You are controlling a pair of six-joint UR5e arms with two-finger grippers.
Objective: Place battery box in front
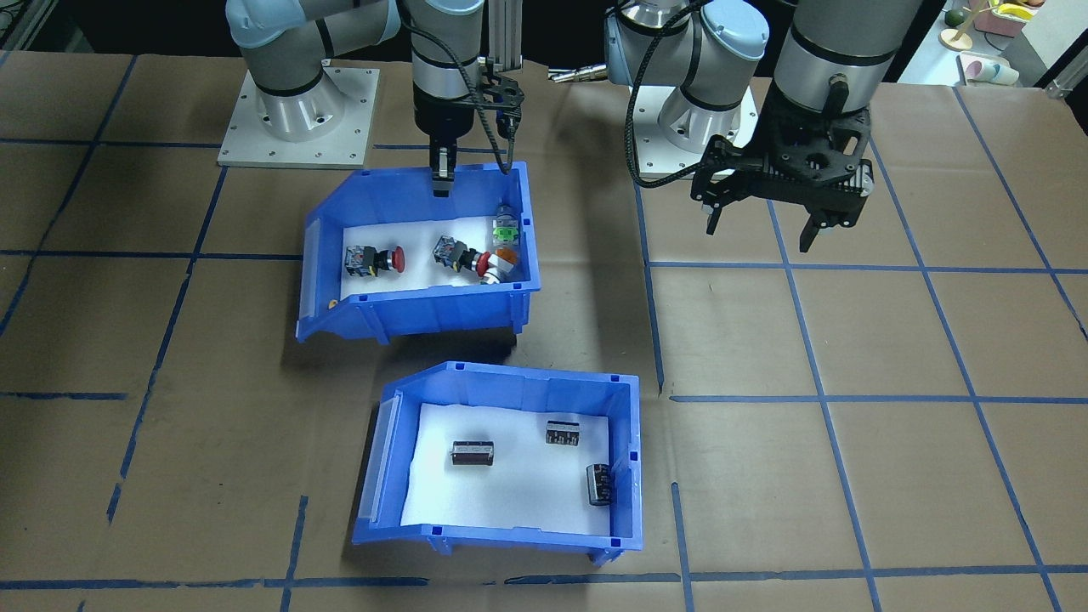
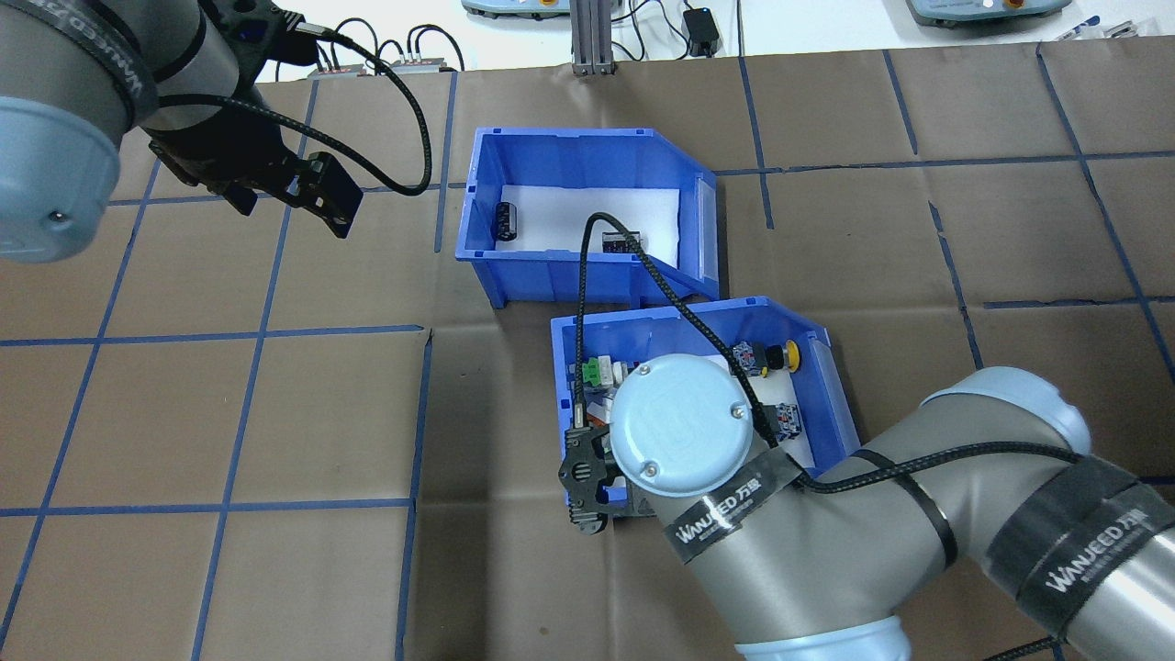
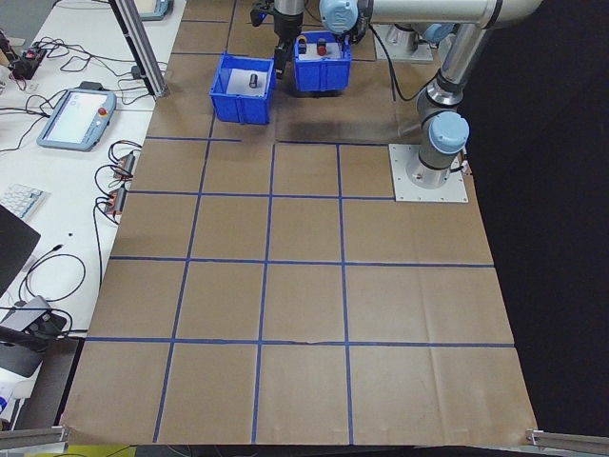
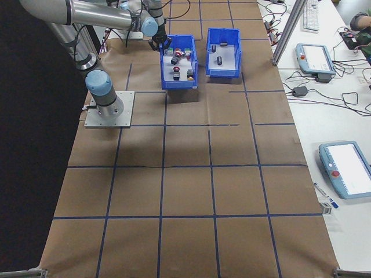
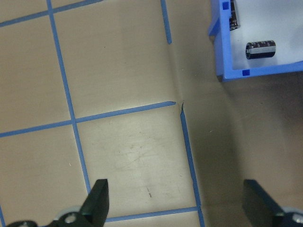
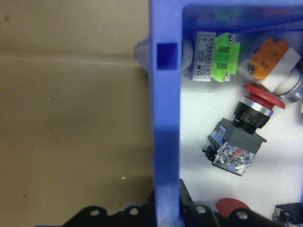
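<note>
Overhead: right arm's wrist cap hides much of the switch bin's floor and the right gripper; battery box near wall conceals part of its lining, only two cylinders seen; left wrist view: box cut off at top-right corner, left gripper's fingertips cropped by bottom edge; side views: contents too small.

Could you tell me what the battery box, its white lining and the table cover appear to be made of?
Battery box: looks like moulded plastic, a uniform blue with a slight sheen and moulded rim tabs.
Lining: probably foam or soft padding, matte white with a slightly uneven edge.
Table cover: seemingly brown paper, matte with visible creases, gridded with blue tape.
</note>
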